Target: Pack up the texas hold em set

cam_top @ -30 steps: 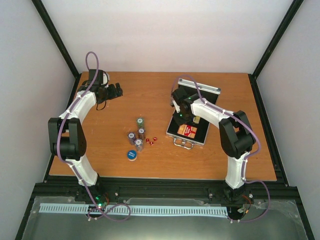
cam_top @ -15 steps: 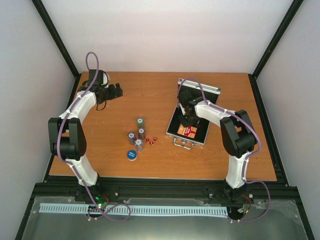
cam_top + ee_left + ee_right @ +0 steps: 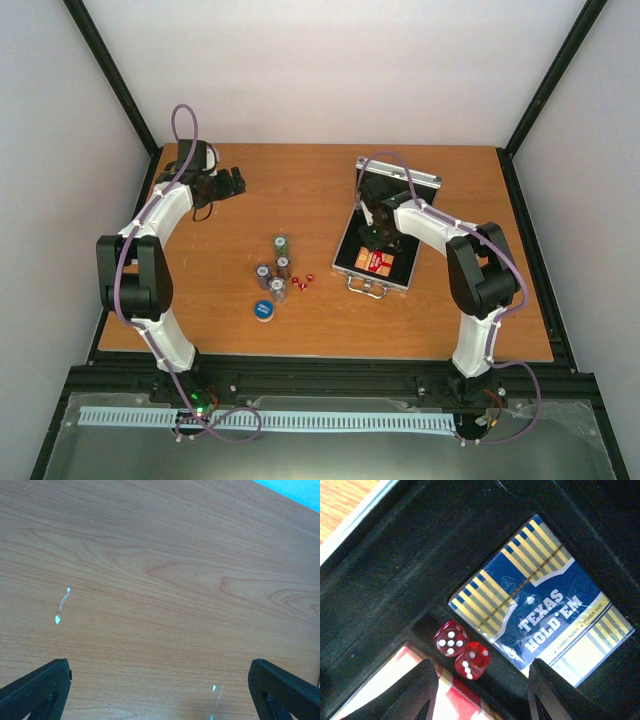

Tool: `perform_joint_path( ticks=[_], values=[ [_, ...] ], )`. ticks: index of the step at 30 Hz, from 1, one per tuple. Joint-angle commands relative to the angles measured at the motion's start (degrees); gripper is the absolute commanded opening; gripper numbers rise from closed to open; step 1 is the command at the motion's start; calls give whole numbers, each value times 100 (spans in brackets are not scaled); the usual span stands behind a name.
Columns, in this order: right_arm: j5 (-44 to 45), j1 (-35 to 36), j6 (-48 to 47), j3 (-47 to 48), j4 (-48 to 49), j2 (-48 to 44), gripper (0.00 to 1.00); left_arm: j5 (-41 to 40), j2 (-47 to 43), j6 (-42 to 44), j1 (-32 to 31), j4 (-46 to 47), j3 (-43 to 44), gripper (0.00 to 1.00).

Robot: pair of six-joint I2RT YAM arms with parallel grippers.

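Place: robot test cell | Evidence: white walls [image 3: 330,70], black metal frame [image 3: 330,380], wooden table [image 3: 300,190], left arm [image 3: 168,212] and right arm [image 3: 430,225] bolted at its near edge

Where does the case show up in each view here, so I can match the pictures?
Top external: the case lies open, right of centre on the table.
Left wrist: not in it; only bare table shows.
Right wrist: the case fills most of the frame, with two dice lying in it.
Shared landmark: the wooden table, seen in the right wrist view only at the top-left corner.
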Motion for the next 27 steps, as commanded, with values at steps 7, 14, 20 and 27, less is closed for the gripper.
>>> perform_joint_path(
  ticks=[7, 14, 20, 27],
  values=[
    [-950, 681, 191, 374, -467, -491, 55, -29, -54, -45, 66, -10, 55, 100],
    [-1434, 1760, 403, 698, -503, -62, 56, -43, -70, -78, 66, -15, 22, 100],
    [-1723, 1908, 473, 765, -336, 377, 56, -42, -133, -95, 65, 18, -64, 100],
    [-1825, 1912, 300, 886, -305, 742, 55, -57, -155, -93, 65, 18, -93, 100]
  ],
)
